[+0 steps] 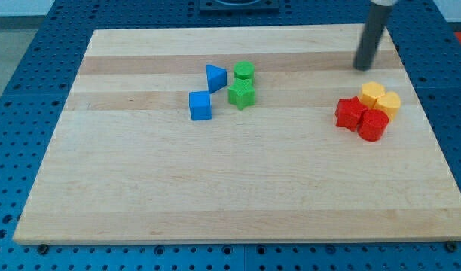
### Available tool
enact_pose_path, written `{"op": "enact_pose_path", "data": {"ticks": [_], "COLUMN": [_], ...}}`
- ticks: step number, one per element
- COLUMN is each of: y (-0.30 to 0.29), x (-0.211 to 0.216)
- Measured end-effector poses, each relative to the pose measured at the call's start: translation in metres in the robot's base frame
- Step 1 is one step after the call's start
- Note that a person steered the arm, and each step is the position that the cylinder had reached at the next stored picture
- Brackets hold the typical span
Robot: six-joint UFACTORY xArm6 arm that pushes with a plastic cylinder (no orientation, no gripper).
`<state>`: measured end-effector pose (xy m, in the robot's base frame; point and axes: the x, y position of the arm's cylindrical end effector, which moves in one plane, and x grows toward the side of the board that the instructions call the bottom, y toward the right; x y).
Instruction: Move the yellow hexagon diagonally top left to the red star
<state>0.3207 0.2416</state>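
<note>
Two yellow blocks sit at the view's right. The right one has a rounded top. The shape of the other, up and to its left, is a hexagon. The red star lies just left of and below them, touching a red rounded block at its lower right. All of these form one tight cluster. My tip stands on the board above the cluster, a little up and left of the upper yellow block and apart from it.
A second group sits at the board's upper middle: a blue triangle, a blue cube, a green rounded block and a green star. The wooden board ends close to the cluster on the right.
</note>
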Motion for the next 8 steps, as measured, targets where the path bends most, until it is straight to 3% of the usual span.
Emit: {"op": "enact_pose_path", "data": {"ticks": [1, 3, 8], "y": [0.033, 0.033, -0.085], "x": [0.028, 0.076, 0.089]}}
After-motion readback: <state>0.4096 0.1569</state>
